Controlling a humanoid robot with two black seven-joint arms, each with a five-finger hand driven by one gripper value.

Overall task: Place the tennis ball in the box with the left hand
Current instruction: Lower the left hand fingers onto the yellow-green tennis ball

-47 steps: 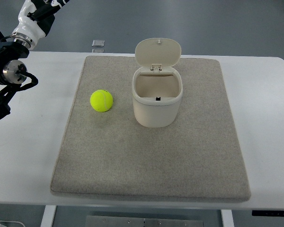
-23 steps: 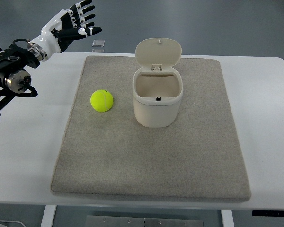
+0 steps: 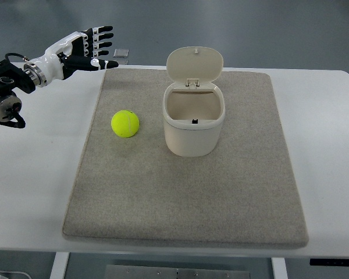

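One tennis ball (image 3: pixel 125 124), yellow-green, alone on the grey mat (image 3: pixel 186 192), left of the box and just beside it, not touching. Held by nothing, fully in view.

One box (image 3: pixel 193 127), cream-coloured, upright near the mat's middle. One hinged lid (image 3: pixel 194 64), flipped open and standing up behind the mouth. Inside: pale walls and a small dark notch at the near rim, the bottom hard to make out from this steep angle.

One mat, rectangular, all four corners visible, spread on one white table (image 3: pixel 35 186). Table cut off at the left and right edges of the picture.

One robot hand in view: the left hand (image 3: pixel 84 49), hovering over the far-left corner of the mat, well apart from the ball and further back than it. Fingers (image 3: pixel 102 36) stretched out and spread, pointing right, thumb below them, holding nothing. White shell with black joints. Left arm (image 3: pixel 11 87) entering from the left edge, dark motor housings and cables partly cropped there, so only the forearm and wrist readable.

One small grey square object (image 3: pixel 121 53) beyond the table's far edge, just right of the fingertips, too small to identify.
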